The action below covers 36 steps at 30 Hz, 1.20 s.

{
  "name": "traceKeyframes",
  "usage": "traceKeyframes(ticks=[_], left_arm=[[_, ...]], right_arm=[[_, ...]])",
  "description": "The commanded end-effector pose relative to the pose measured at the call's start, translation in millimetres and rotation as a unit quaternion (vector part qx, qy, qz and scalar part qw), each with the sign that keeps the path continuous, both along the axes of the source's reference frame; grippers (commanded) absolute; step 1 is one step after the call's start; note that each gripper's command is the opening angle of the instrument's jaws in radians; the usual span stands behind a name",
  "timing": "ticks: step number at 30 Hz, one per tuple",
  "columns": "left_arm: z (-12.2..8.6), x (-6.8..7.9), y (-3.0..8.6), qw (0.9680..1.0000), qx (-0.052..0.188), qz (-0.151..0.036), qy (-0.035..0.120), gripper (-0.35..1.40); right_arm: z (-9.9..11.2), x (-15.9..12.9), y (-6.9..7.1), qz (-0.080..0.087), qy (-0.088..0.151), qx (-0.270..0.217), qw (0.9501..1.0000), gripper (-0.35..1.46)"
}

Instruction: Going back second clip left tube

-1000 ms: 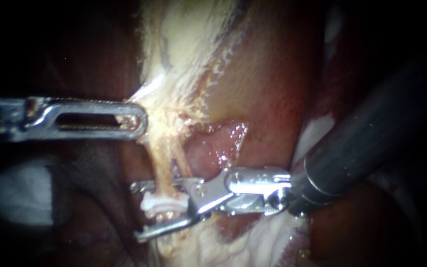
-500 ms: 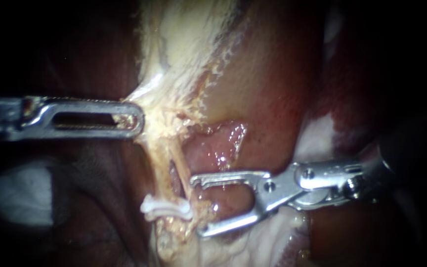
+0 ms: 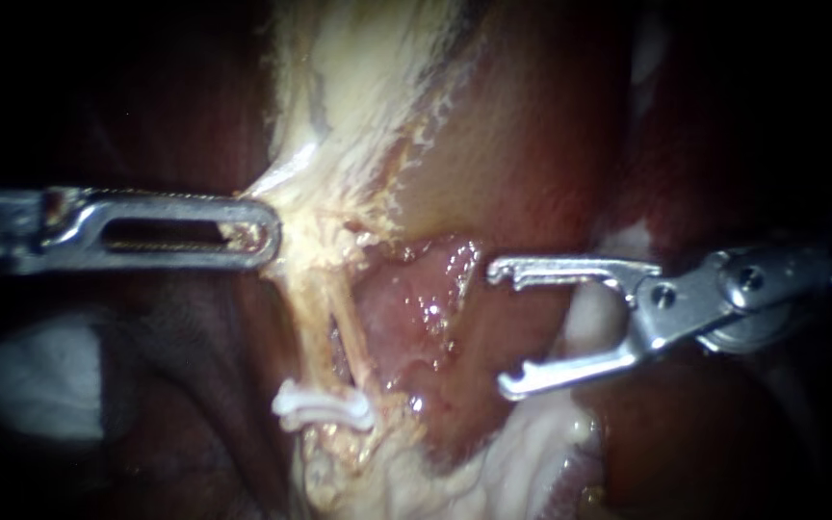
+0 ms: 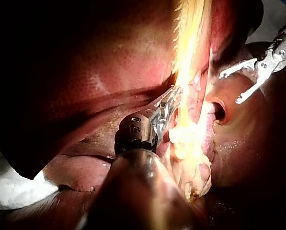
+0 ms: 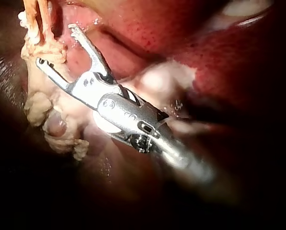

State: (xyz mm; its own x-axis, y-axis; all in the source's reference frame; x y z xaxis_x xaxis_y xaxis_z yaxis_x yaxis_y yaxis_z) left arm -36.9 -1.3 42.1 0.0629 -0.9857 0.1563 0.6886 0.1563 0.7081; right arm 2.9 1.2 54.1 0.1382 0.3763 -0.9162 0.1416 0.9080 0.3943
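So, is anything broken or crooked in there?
Nothing stands out. The white clip sits across the tube, not tilted. The right instrument is open and empty, off to the side and apart from the clip. The left instrument grips the pale tissue above the tube.

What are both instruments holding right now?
Left instrument: jaws shut on the pale tissue.
Right instrument: jaws open, holding nothing.
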Motion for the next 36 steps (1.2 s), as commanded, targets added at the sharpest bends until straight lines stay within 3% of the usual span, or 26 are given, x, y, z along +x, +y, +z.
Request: traceKeyframes(ticks=[1, 4, 12, 15, 22, 36], left_arm=[[0.2, -0.1, 0.0, 1.0, 0.0, 0.0, 0.0, -0.35], [1.0, -0.5, -0.3, 1.0, -0.001, 0.001, 0.0, -0.35], [5.8, -2.9, -2.0, 0.9999, -0.004, 0.009, -0.008, -0.35], [6.7, -3.8, -1.9, 0.9999, -0.002, 0.012, -0.012, -0.35], [6.9, -5.2, -1.7, 0.9998, 0.0, 0.012, -0.013, -0.35], [6.8, -5.5, -1.8, 0.9998, 0.001, 0.012, -0.014, -0.35]], right_arm=[[-0.3, -0.4, 0.1, 0.001, 0.001, -0.001, 1.0, 0.6], [-0.7, -1.0, 0.1, 0.0, 0.004, -0.003, 1.0, 0.6], [-0.5, -1.0, -0.2, 0.0, 0.004, -0.004, 1.0, 0.6], [-0.4, -1.0, -0.3, 0.0, 0.004, -0.004, 1.0, 0.6], [-0.4, -1.0, -0.4, 0.0, 0.004, -0.005, 1.0, 0.6], [-0.4, -1.1, -0.4, 0.0, 0.004, -0.004, 1.0, 0.6]])
